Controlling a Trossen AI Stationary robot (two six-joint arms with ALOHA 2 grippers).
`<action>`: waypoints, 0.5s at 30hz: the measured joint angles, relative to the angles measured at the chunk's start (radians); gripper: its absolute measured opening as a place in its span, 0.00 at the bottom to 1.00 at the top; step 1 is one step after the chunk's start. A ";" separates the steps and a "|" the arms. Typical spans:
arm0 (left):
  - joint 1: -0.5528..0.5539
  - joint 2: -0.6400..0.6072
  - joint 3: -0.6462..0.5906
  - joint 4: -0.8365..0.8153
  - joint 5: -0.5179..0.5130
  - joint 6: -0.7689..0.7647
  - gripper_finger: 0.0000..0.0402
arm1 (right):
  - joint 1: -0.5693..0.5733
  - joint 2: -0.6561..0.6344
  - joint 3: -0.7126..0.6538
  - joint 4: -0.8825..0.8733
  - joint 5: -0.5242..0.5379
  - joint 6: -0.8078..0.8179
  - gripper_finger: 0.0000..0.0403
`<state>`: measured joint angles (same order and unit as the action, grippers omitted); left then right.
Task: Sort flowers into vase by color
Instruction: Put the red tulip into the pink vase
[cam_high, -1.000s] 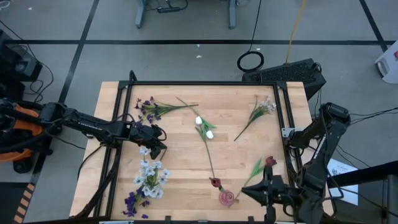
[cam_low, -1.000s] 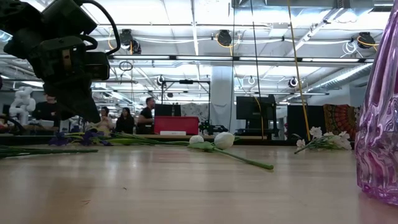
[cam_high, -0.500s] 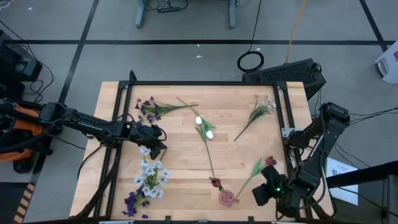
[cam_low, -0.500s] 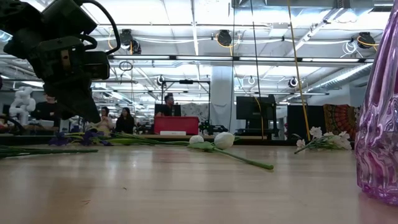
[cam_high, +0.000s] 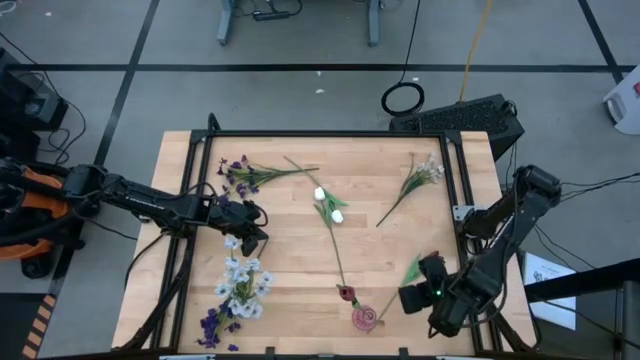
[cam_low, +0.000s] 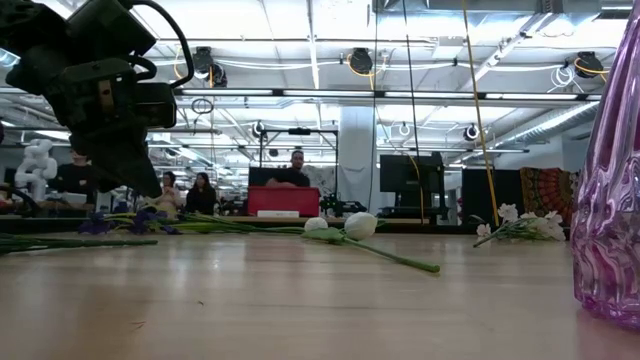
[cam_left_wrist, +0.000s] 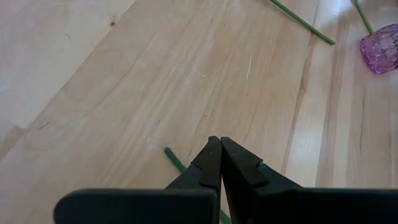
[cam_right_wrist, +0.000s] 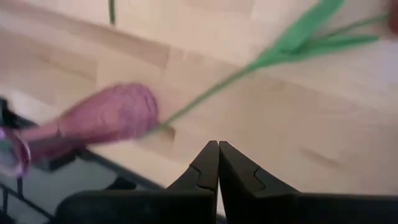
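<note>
Beyond table, low view: person (cam_low: 294, 170).

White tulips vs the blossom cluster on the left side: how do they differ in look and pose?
The white tulips are two closed buds on one long leafy stem, lying mid-table; the blossom cluster is many small open white and pale-blue flowers in a dense bunch near the left front. The tulips' stem runs toward the purple vase; the cluster lies beside purple sprigs. Both lie flat, unheld.
</note>
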<state>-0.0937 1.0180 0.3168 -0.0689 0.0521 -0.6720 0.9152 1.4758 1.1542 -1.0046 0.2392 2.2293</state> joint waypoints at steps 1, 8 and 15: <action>0.000 0.000 0.000 0.000 0.000 0.000 0.03 | -0.001 0.006 0.000 0.008 0.019 0.002 0.01; 0.000 0.000 0.000 0.000 0.000 0.000 0.03 | -0.013 0.061 0.000 0.030 0.089 0.052 0.01; 0.000 0.000 0.000 0.000 0.000 -0.001 0.03 | -0.052 0.117 0.000 -0.020 0.010 0.076 0.07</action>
<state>-0.0938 1.0176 0.3168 -0.0689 0.0525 -0.6731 0.8628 1.5927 1.1542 -1.0248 0.2494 2.3055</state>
